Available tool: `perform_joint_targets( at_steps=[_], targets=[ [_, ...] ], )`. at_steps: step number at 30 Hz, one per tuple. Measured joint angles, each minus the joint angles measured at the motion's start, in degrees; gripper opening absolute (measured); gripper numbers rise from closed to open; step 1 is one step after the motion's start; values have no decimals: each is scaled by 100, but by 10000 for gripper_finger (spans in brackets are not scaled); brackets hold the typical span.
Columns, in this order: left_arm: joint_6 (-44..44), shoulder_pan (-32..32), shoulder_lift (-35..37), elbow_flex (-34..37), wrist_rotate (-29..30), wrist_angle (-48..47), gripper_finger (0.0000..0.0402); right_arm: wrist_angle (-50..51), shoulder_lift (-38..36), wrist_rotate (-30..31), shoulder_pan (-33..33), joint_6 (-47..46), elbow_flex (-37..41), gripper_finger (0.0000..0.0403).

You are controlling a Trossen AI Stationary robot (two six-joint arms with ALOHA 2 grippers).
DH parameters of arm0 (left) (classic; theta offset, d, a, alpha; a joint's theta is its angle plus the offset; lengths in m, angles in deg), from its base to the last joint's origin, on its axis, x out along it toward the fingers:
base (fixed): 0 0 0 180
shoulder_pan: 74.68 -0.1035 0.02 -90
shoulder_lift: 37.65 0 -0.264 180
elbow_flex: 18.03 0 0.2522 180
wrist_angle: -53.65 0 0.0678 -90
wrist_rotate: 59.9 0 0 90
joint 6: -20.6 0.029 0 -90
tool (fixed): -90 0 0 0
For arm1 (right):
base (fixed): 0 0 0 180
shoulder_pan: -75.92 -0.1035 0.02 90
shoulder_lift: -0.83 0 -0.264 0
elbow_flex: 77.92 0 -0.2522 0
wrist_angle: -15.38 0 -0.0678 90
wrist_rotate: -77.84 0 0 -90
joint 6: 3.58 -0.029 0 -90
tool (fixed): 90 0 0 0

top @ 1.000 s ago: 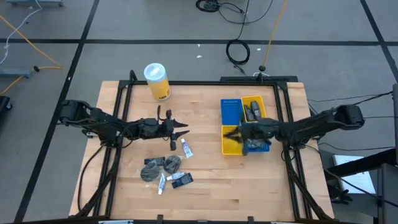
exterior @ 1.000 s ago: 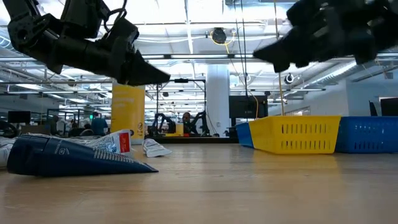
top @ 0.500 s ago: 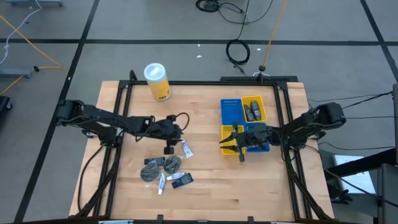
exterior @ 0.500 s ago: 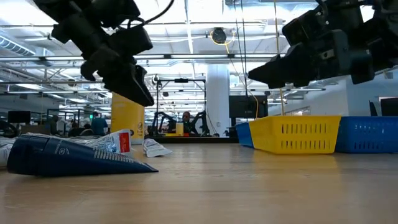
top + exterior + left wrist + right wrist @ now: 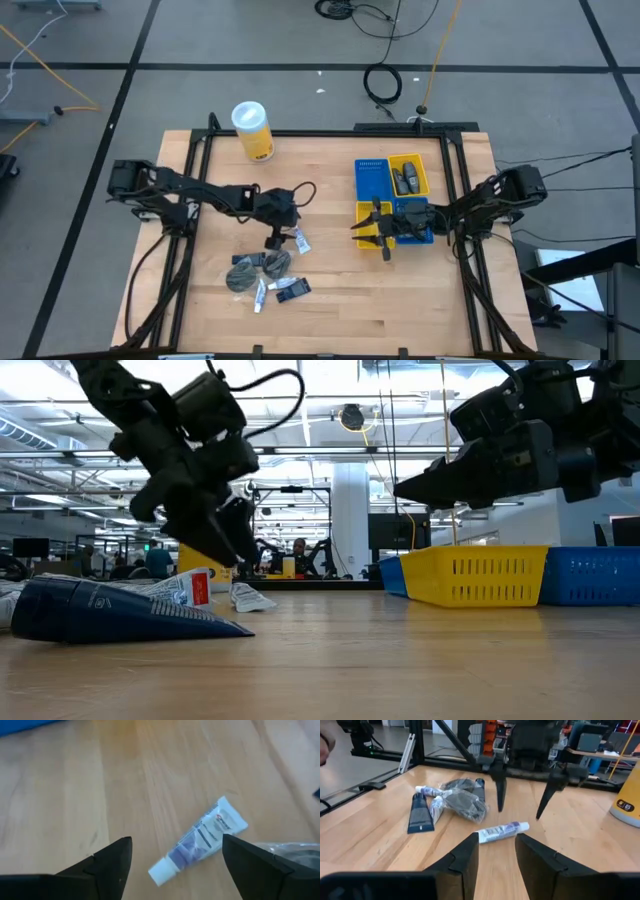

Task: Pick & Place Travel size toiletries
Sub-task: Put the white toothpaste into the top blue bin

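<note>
1. The left gripper [image 5: 283, 237] hangs near the middle of the table [image 5: 330, 310], pointing down with its jaws spread wide and empty — one on either side of a white tube [image 5: 197, 841] that lies flat on the wood, not touching it.
2. The rest of the loose toiletries sit in a small heap toward the table's front edge, left of centre: grey pouches [image 5: 258, 268], two more thin light tubes and two dark tubes [image 5: 291, 290].
3. The right gripper [image 5: 368, 226] hovers over the front yellow part of the tray [image 5: 368, 178] near the table's right edge — its jaws are partly apart and hold nothing.
4. Some dark items [image 5: 405, 180] lie in the tray's rear yellow compartment.
5. A yellow canister [image 5: 252, 131] with a white lid stands near the back left corner of the table.
</note>
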Motion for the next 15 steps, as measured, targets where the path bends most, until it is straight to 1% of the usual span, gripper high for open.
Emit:
perform_joint_targets(
  at_steps=[3, 8, 12, 15],
  targets=[
    [196, 45, -349, -2, -3, 322, 299, 24, 0, -1, 0, -7, -6, 120],
    [273, 69, -720, 3, -12, 252, 273, 37, 0, -3, 0, -9, -6, 119],
    [251, 65, -863, -11, -104, 328, 244, 67, 0, -3, 0, -10, -6, 121],
    [199, 61, -911, -11, -310, 386, 214, 66, 0, -3, 0, -11, -6, 119]
  ],
)
